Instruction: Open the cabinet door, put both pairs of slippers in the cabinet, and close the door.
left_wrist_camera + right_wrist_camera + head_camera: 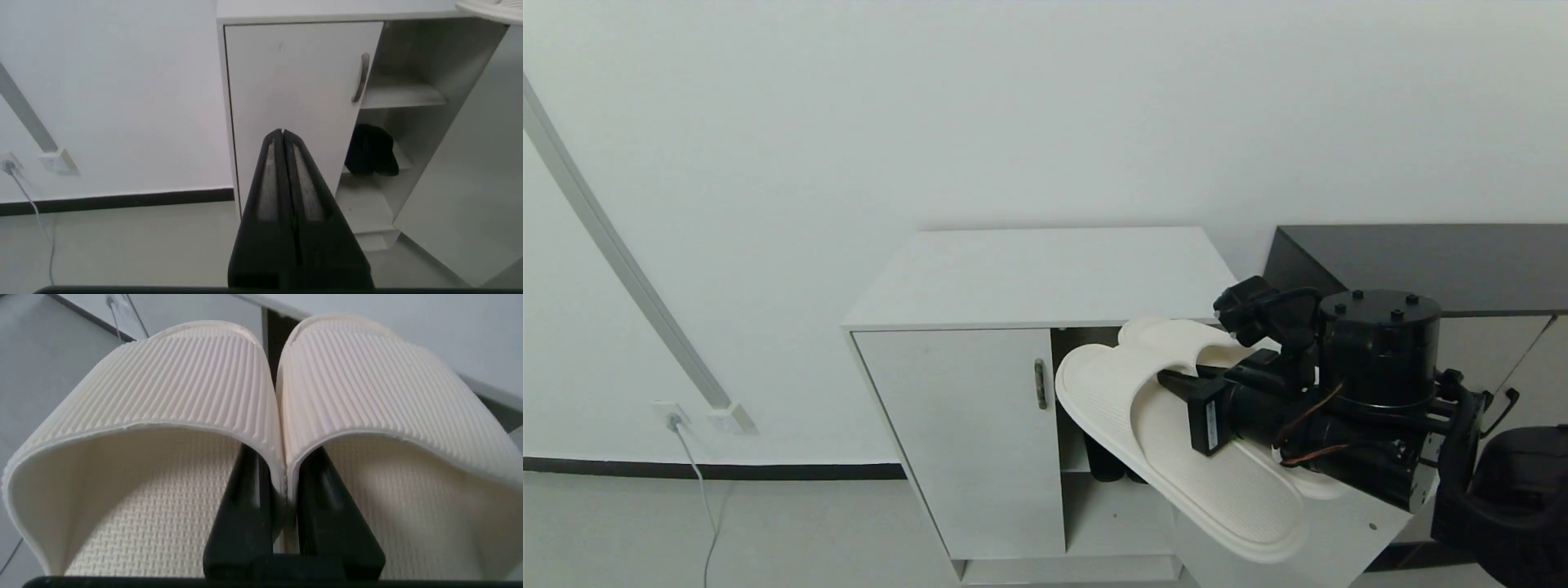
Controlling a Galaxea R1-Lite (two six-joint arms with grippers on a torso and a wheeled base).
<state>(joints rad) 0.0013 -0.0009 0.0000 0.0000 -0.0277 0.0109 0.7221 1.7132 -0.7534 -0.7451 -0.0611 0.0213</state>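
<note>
A white cabinet (1029,278) stands against the wall. Its left door (964,433) is closed and its right door (1339,531) is swung out toward me. My right gripper (1176,380) is shut on a cream pair of slippers (1176,441), held side by side in front of the open compartment. In the right wrist view its fingers (245,498) sit inside the slippers (270,400) and pinch their inner walls together. A dark pair of slippers (1104,465) rests on a shelf inside. My left gripper (282,139) is shut on nothing, facing the cabinet (302,90) and the dark pair (372,151).
A black-topped counter (1421,261) adjoins the cabinet on the right. To the left, a wall socket (674,418) with a hanging cable and a slanted conduit (605,237) run along the wall. Grey floor spreads out left of the cabinet.
</note>
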